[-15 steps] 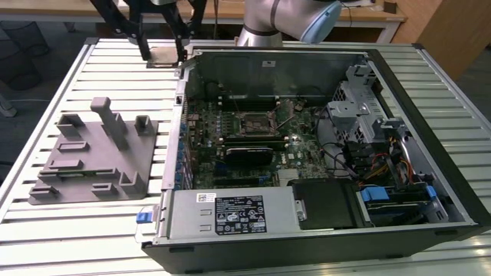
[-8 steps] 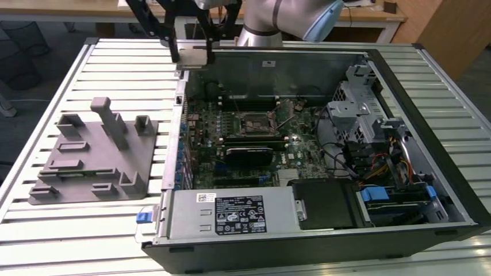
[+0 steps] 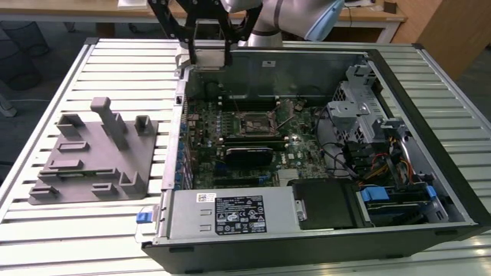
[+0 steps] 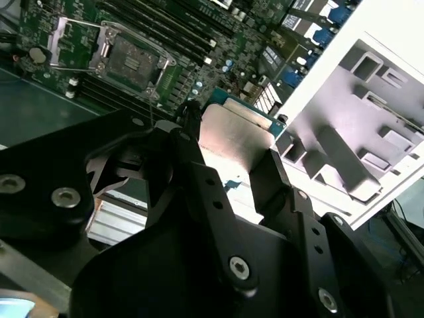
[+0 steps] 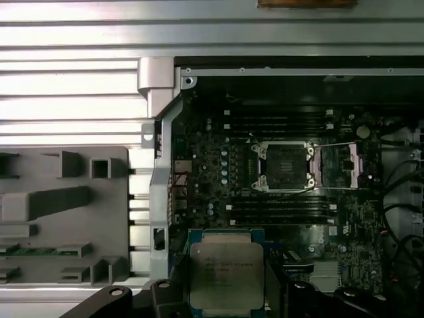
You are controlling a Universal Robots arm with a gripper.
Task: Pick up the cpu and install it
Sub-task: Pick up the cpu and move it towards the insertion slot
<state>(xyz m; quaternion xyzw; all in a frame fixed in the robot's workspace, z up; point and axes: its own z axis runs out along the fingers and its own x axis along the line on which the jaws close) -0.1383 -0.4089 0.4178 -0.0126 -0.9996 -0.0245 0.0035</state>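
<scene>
Black two-finger hand (image 5: 226, 295) is closed down to chip width on the cpu (image 5: 225, 275), a small flat square chip with a silvery metal top and pale rim. Fingers (image 4: 268, 182) pinch two opposite edges. Chip is off the board, held over the far-wall side of the open black computer case (image 3: 307, 253), toward the exterior view's left. Square metal-framed motherboard socket (image 3: 252, 122) is well apart from it, with its frame swung open. Grey plastic tray (image 3: 84, 152) with upright posts lies on the white slatted metal surface (image 3: 77, 230), just beside the case on the exterior view's left.
</scene>
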